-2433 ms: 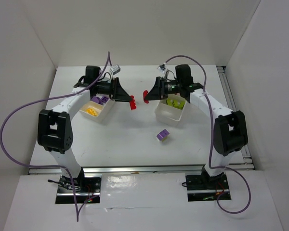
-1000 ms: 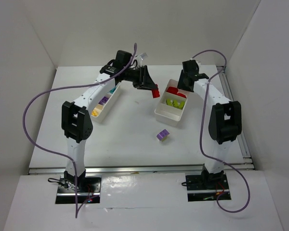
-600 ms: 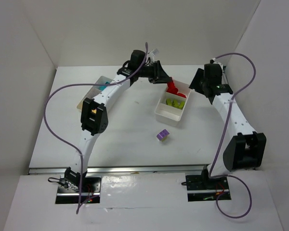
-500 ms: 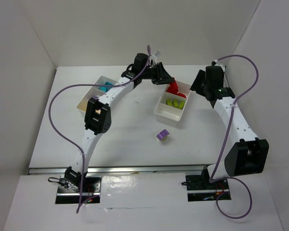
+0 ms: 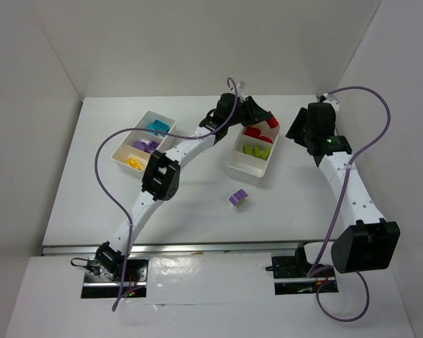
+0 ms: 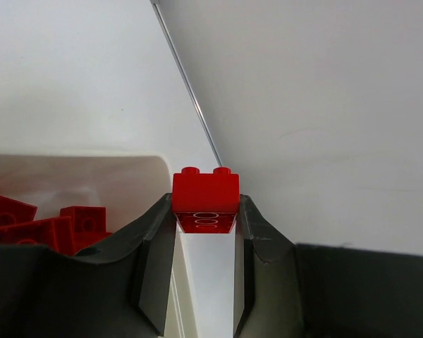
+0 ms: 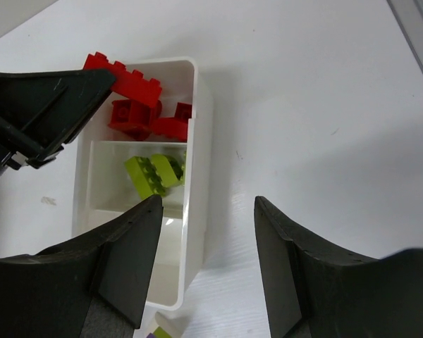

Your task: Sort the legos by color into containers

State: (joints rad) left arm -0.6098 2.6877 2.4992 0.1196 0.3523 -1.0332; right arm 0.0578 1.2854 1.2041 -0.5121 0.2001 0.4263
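Note:
My left gripper [image 5: 269,120] is shut on a red brick [image 6: 205,193] and holds it over the far end of the right white tray [image 5: 234,167]. The brick also shows in the top view [image 5: 273,121]. That tray's far compartment holds red bricks [image 7: 137,116], and the one beside it holds lime green bricks [image 7: 155,172]. My right gripper [image 7: 208,211] is open and empty to the right of the tray. The left white tray [image 5: 120,148] holds cyan [image 5: 157,127], purple [image 5: 148,146] and yellow [image 5: 134,163] bricks. A purple and lime cluster [image 5: 237,198] lies on the table.
The white table is enclosed by white walls at the back and sides. A metal rail [image 5: 331,130] runs along the table's right edge. Purple cables loop above both arms. The left arm stretches diagonally across the table's middle.
My left gripper has carried its red brick rightward from beside the left tray to the right tray's far end. My right gripper, earlier holding a red brick, has swung right and is empty.

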